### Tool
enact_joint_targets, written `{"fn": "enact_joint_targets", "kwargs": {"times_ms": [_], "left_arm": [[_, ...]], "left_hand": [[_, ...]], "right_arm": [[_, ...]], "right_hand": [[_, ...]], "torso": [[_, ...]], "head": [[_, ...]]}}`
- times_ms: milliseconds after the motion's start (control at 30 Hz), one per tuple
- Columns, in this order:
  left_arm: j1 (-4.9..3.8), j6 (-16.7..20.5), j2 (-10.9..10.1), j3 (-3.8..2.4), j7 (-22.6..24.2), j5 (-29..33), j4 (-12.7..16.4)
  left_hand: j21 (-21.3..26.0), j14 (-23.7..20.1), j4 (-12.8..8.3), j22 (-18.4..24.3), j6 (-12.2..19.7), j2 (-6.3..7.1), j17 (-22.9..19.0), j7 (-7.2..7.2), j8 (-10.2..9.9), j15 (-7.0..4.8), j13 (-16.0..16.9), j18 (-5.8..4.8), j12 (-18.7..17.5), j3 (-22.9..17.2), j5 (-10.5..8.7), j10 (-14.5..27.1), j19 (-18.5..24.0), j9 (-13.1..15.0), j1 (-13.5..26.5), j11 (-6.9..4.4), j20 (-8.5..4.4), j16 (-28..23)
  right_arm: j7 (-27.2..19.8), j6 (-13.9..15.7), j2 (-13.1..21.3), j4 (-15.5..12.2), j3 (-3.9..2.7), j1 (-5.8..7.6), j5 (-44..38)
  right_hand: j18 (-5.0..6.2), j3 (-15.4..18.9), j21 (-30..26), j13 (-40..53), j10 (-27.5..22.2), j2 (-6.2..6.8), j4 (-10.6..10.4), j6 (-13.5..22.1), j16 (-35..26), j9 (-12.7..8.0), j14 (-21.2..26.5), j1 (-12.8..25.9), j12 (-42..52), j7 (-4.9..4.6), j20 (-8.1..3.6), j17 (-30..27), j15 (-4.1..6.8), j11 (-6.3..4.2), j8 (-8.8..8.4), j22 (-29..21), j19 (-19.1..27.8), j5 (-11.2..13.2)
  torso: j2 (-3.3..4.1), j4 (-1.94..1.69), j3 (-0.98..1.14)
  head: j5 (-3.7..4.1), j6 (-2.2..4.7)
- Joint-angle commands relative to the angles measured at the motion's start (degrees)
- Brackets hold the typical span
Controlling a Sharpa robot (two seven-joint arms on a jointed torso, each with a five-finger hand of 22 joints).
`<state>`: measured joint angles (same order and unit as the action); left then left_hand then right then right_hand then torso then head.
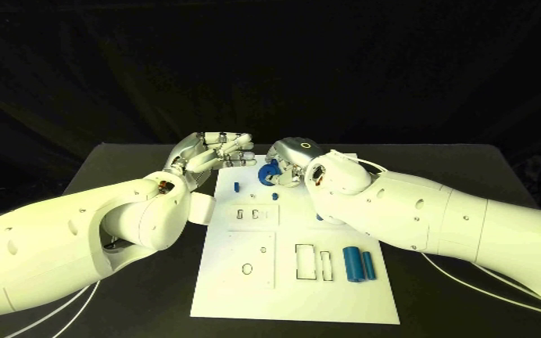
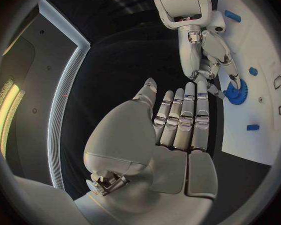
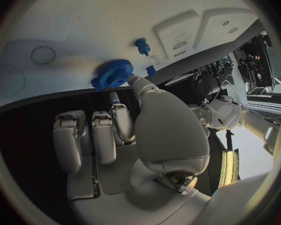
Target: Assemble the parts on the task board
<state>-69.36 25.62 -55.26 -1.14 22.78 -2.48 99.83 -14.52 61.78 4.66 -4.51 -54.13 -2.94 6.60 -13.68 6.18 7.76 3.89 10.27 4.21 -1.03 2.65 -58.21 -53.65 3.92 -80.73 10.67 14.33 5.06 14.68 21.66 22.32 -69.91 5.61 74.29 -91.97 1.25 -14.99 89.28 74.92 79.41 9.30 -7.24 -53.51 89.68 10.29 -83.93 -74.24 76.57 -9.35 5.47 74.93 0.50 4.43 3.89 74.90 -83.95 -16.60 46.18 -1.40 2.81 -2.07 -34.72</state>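
The white task board (image 1: pixel 291 295) lies in the middle of the black table. At its far end a blue gear (image 1: pixel 268 172) (image 3: pixel 112 75) sits on the board, and my right hand (image 1: pixel 296 156) (image 3: pixel 140 130) pinches it between thumb and a fingertip; the left wrist view also shows those fingertips on the gear (image 2: pixel 236 93). My left hand (image 1: pixel 219 150) (image 2: pixel 178 127) hovers by the board's far left corner, fingers straight and holding nothing. Two small blue pieces (image 1: pixel 236 186) (image 1: pixel 275 195) stand on the board just in front of the gear.
Two blue cylinders (image 1: pixel 359 263) lie side by side on the board's right part, next to rectangular slots (image 1: pixel 306 261). Further cut-outs (image 1: pixel 255 214) mark the board's middle. White cables (image 1: pixel 474 283) trail over the table at the front right.
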Motion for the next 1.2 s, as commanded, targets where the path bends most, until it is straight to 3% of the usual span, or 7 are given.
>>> {"fn": "enact_joint_targets", "kwargs": {"times_ms": [33, 600, 767, 967, 1200], "left_arm": [[-0.06, -1.23, 0.08, -0.03, 0.25, -0.02, 0.02], [-0.06, -1.12, -0.02, -0.03, 0.14, -0.02, 0.0], [-0.06, -1.08, -0.06, -0.03, 0.12, -0.02, -0.02], [-0.06, -1.07, -0.17, -0.03, 0.08, -0.02, -0.07], [-0.06, -1.1, -0.39, -0.03, 0.11, -0.02, -0.25]], "left_hand": [[0.13, 0.02, -0.35, 0.08, 0.36, -0.6, 0.08, -0.36, -0.33, 0.4, 0.0, 0.29, -0.38, -0.05, 0.31, 0.08, 0.33, 0.01, 0.13, 0.16, 0.2, -0.2], [0.15, 0.0, -0.39, 0.1, 0.38, -0.62, 0.08, -0.37, -0.36, 0.41, 0.0, 0.29, -0.39, -0.06, 0.31, 0.1, 0.34, 0.01, 0.13, 0.17, 0.21, -0.26], [0.15, 0.0, -0.39, 0.1, 0.38, -0.62, 0.08, -0.37, -0.36, 0.41, 0.0, 0.29, -0.39, -0.06, 0.31, 0.1, 0.34, 0.01, 0.13, 0.17, 0.21, -0.26], [0.15, 0.0, -0.39, 0.1, 0.38, -0.62, 0.08, -0.37, -0.36, 0.41, 0.0, 0.29, -0.39, -0.06, 0.31, 0.1, 0.34, 0.01, 0.13, 0.17, 0.21, -0.26], [0.15, 0.0, -0.39, 0.1, 0.38, -0.62, 0.08, -0.37, -0.36, 0.41, 0.0, 0.29, -0.39, -0.06, 0.31, 0.1, 0.34, 0.01, 0.13, 0.17, 0.21, -0.26]], "right_arm": [[0.03, -1.83, 0.05, 0.14, -0.01, 0.0, 0.04], [0.31, -6.75, 1.34, 0.17, 0.01, 0.0, 2.87], [0.62, -6.67, 1.73, 0.29, 0.05, 0.0, 3.17], [0.52, -3.73, 3.15, -1.18, 0.07, 0.0, 3.01], [-1.69, 4.67, 7.31, -5.62, -0.11, 0.17, 3.83]], "right_hand": [[-0.93, 0.65, -0.2, 3.55, -0.55, 0.15, -0.3, 0.68, 0.32, -0.18, -6.07, 0.65, -0.32, -0.12, 0.44, 15.07, -0.59, 0.08, -0.36, 13.97, -5.42, 0.29], [-0.97, 3.0, -0.08, 4.03, -0.19, -1.34, -4.17, -0.52, 0.32, -0.04, -6.07, 5.8, 0.33, 0.1, 0.6, 15.07, -0.61, 0.0, 0.08, 14.15, -5.51, -2.14], [-0.98, 3.27, -0.06, 4.16, -0.12, -1.82, -5.1, -0.58, 0.32, -0.05, -6.07, 6.91, 0.49, 0.11, 0.59, 15.07, -0.6, 0.0, 0.03, 14.18, -5.53, -2.61], [-1.02, 3.09, 0.05, 4.43, 0.12, -2.0, -5.04, -0.99, 0.32, 0.03, -6.07, 6.71, 0.82, 0.23, 0.55, 15.07, -0.53, -0.11, 0.18, 14.31, -5.6, -3.76], [-1.02, 2.31, 0.05, 4.95, 0.63, -2.04, -3.9, -1.22, 0.32, 0.04, -6.07, 5.2, 1.45, 0.33, 0.42, 15.07, -0.4, -0.25, 0.12, 14.33, -5.61, -4.79]], "torso": [[-0.02, 0.02, 0.01], [0.0, 0.06, 0.07], [-0.01, 0.07, 0.06], [0.02, 0.03, 0.1], [-0.12, 0.24, 0.04]], "head": [[-0.06, -0.05], [-0.04, -0.03], [-0.06, -0.09], [-0.21, -0.18], [-0.17, 0.0]]}}
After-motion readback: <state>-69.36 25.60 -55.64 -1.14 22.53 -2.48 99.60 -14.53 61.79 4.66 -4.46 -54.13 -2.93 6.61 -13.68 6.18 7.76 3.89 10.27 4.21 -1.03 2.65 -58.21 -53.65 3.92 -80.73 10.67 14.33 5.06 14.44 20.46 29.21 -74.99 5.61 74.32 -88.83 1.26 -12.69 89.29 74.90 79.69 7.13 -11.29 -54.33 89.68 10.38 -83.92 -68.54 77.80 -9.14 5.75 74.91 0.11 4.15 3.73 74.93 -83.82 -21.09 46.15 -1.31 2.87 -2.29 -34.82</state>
